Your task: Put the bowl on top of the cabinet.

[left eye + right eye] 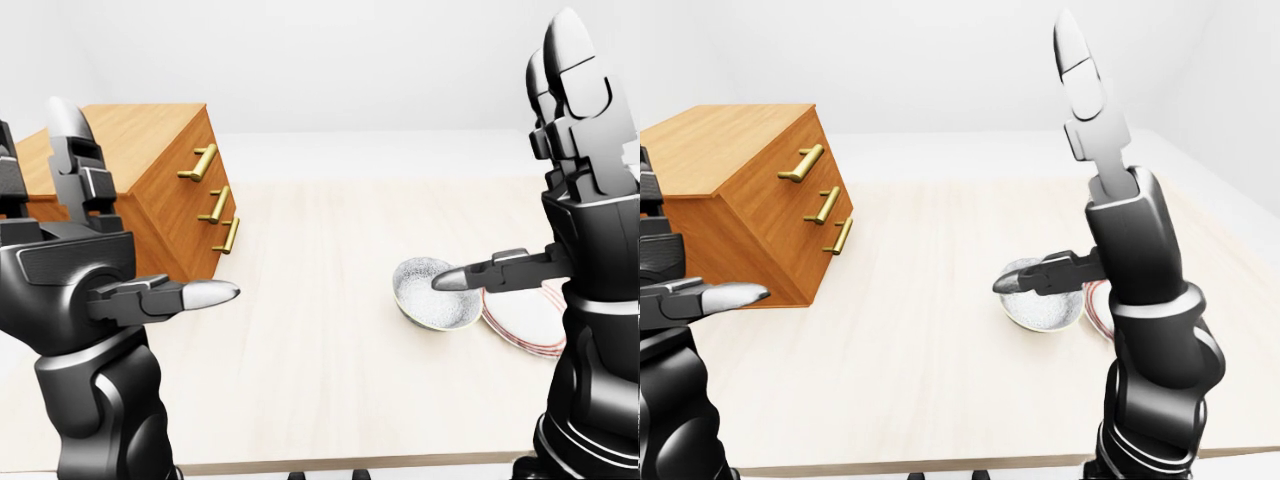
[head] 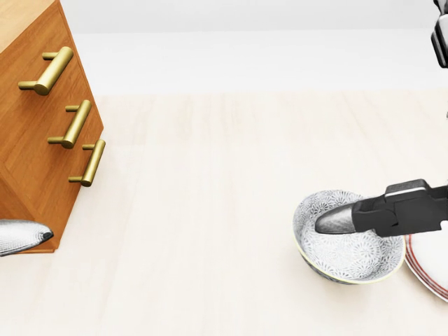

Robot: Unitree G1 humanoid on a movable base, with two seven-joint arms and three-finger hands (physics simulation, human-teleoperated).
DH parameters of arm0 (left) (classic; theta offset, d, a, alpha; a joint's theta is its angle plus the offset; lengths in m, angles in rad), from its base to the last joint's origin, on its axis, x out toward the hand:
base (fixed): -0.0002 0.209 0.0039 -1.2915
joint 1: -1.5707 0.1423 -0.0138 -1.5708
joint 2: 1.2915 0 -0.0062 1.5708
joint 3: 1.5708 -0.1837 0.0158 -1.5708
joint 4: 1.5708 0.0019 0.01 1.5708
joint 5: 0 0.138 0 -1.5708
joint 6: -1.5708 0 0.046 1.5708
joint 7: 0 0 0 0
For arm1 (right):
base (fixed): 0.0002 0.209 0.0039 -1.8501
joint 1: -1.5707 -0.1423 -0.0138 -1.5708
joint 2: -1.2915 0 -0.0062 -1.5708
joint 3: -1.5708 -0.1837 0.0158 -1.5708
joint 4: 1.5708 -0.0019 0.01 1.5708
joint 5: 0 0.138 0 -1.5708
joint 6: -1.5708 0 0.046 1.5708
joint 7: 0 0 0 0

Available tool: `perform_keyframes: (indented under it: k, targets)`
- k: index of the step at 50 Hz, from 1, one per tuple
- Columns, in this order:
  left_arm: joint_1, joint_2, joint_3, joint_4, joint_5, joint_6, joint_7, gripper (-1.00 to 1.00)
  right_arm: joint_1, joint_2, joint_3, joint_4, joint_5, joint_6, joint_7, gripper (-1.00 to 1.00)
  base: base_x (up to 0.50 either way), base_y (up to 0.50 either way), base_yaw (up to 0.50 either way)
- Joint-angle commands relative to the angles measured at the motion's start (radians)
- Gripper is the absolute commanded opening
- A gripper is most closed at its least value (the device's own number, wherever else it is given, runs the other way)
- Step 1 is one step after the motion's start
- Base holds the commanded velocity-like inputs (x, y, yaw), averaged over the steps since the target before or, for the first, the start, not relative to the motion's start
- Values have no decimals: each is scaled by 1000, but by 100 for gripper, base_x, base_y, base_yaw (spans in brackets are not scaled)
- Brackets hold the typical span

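Observation:
A patterned grey-white bowl (image 2: pixel 344 257) stands upright on the light wooden table (image 1: pixel 320 360), at the right in the head view. My right hand (image 1: pixel 510 160) is open. Its fingers point straight up and its thumb (image 2: pixel 337 220) reaches out over the bowl's hollow; I cannot tell whether it touches. Nothing is gripped. The wooden cabinet (image 1: pixel 735 205), with three brass drawer handles, stands at the table's left. Its flat top is bare. My left hand (image 1: pixel 145 205) is open and empty, raised at the left of the left-eye view before the cabinet.
A white plate with a red rim (image 2: pixel 432 269) lies right beside the bowl, on its right and partly under my right hand. The table's near edge (image 1: pixel 330 463) runs along the bottom of the eye views. A white wall stands behind the table.

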Motion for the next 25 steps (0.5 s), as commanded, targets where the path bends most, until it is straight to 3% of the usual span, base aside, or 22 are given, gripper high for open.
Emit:
perform_keyframes:
  k: [1,6,9,16,25]
  targets:
    - [-13,4,-2,-16,-15,0,11,100,-147,-251,-123,137,-88,0,243,100,0,0,0]
    - [-17,8,1,-17,-22,0,13,100,-210,-318,-127,279,-61,0,364,100,0,0,0]
    - [-19,7,-1,-22,-27,0,17,100,-223,-349,-69,418,-119,0,364,100,0,0,0]
    - [-28,12,0,-26,-34,0,23,100,-316,-288,-11,609,-232,0,364,100,0,0,0]
    - [-33,14,-3,-30,-36,0,31,100,-311,-219,29,755,-325,0,364,100,0,0,0]
